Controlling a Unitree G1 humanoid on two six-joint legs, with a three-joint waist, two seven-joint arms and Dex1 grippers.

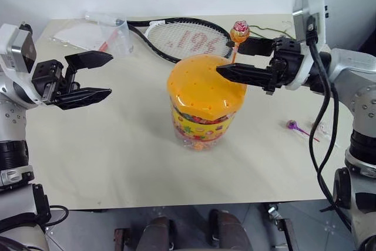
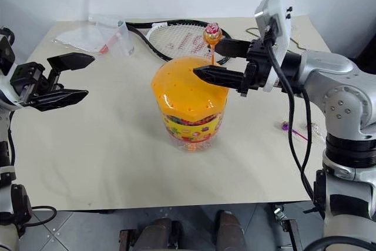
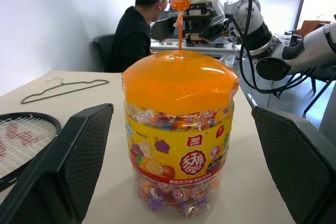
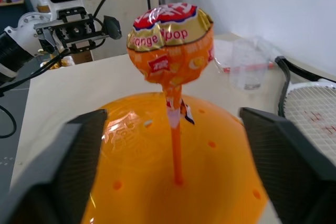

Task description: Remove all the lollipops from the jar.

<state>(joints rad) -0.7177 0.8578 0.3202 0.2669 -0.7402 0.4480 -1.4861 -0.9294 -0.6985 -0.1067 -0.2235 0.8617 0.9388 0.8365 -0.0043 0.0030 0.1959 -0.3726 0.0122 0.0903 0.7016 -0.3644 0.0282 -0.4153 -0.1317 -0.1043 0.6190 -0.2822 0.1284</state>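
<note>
our right gripper (image 4: 173, 145) stands spread, one finger on each side of the orange lollipop (image 4: 170, 43), whose stick is planted upright in the jar (image 1: 202, 95) lid. we should pinch the stick low, squarely, then draw straight up so the jar stays put. our left gripper (image 1: 88, 77) hangs open, well apart. a purple lollipop (image 1: 292, 125) already lies on the table (image 1: 117, 157).

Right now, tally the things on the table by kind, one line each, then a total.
Lollipops: 3, an orange lollipop standing in the jar lid, and a purple lollipop and a pale lollipop lying on the table
Jar: 1
Tennis racket: 1
Clear measuring cup: 1
Wire hanger: 1
Total: 7
</note>
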